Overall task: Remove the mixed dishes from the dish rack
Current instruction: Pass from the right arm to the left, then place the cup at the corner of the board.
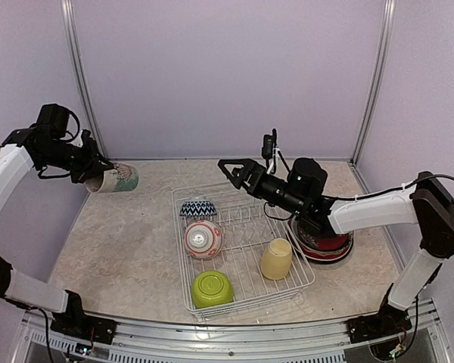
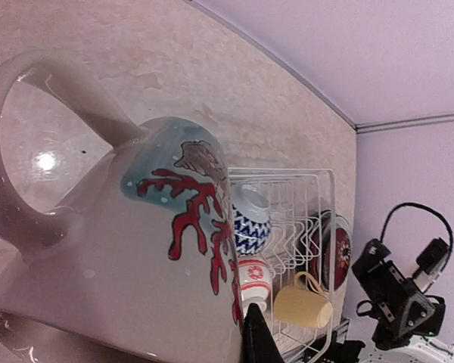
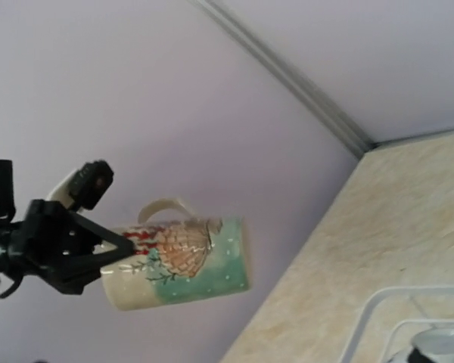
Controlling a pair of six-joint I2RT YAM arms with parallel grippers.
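Note:
My left gripper [image 1: 91, 174] is shut on the rim of the cream-teal mug [image 1: 117, 179] and holds it on its side in the air above the table's far left. The mug fills the left half of the left wrist view [image 2: 121, 249], with one fingertip [image 2: 257, 340] at its edge. The right wrist view also shows the mug [image 3: 181, 261]. My right gripper [image 1: 231, 170] is open and empty above the far edge of the white dish rack [image 1: 306, 283]. In the rack are a blue zigzag bowl [image 1: 198, 208], a red-white bowl [image 1: 203, 238], a lime green bowl [image 1: 212, 289] and a yellow cup [image 1: 276, 259].
A stack of plates [image 1: 325, 246] with a red floral one on top lies on the table just right of the rack, under my right forearm. Lilac walls close the back and sides. The table's left half is bare marble-patterned surface [image 1: 121, 242].

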